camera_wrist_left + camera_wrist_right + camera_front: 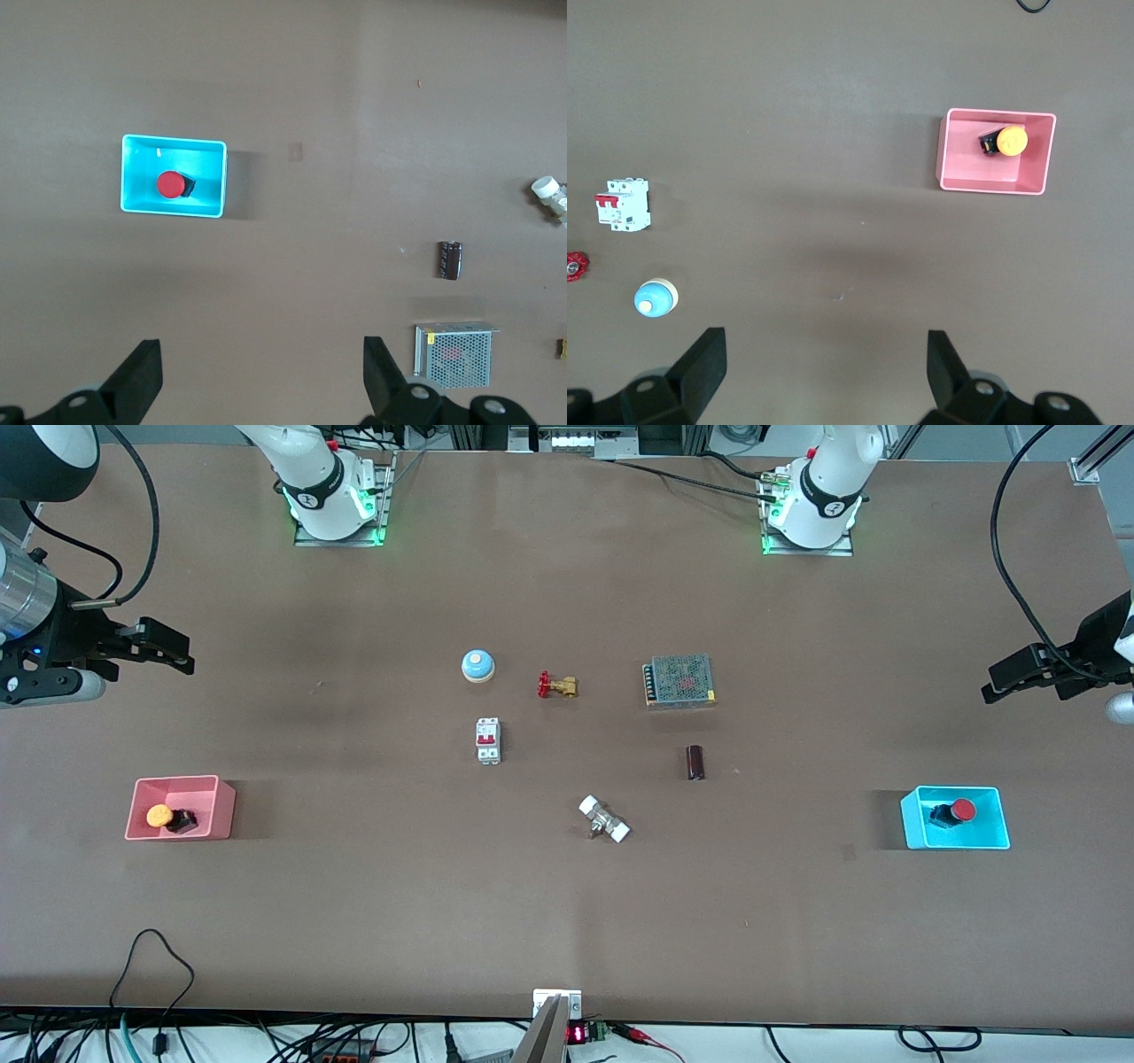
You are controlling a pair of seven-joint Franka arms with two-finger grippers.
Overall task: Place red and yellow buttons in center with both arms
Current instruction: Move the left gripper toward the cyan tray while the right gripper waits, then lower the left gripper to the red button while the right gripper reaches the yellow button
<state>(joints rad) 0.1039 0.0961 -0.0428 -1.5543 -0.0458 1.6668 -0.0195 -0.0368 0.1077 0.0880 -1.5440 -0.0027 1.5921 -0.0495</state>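
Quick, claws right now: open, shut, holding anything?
Left claw: open, empty, over bare table.
Right claw: open, empty, over bare table.

Mid-frame on the tabletop [567, 921]: blue dome bell [477, 665], red-handled brass valve [557, 685], mesh power supply [679, 681]. Below these: white breaker [488, 740], dark capacitor [695, 763], white-capped fitting [604, 819]. Pink bin [142, 812] lower left of frame, cyan bin [999, 819] lower right.

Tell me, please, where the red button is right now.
The red button lies inside the cyan bin at the left arm's end of the table.
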